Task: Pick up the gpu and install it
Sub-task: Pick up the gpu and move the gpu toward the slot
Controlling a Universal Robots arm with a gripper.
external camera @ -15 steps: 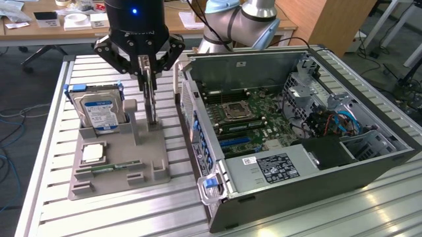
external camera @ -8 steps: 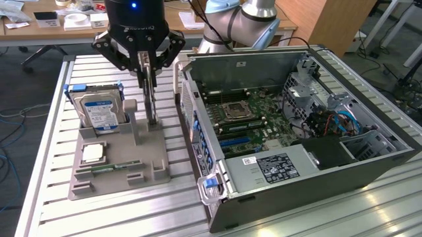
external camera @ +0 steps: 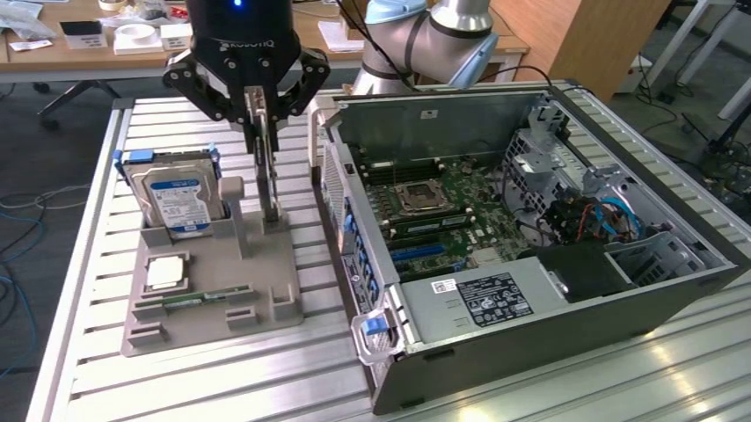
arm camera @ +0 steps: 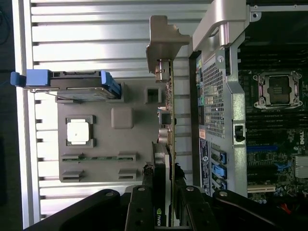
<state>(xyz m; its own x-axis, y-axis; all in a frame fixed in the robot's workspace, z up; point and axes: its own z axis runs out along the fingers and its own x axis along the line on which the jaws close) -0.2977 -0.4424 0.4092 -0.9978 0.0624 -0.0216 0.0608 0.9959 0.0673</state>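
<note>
Gripper (external camera: 263, 119) half closed on the gpu (external camera: 271, 180) — the card is held in the air above the grey holder (external camera: 211, 290) on the bench (external camera: 141, 387).
You likely have a light, stiff, fragile board — the 2 flat faces near its top edge look the safest hold, without twisting.
</note>
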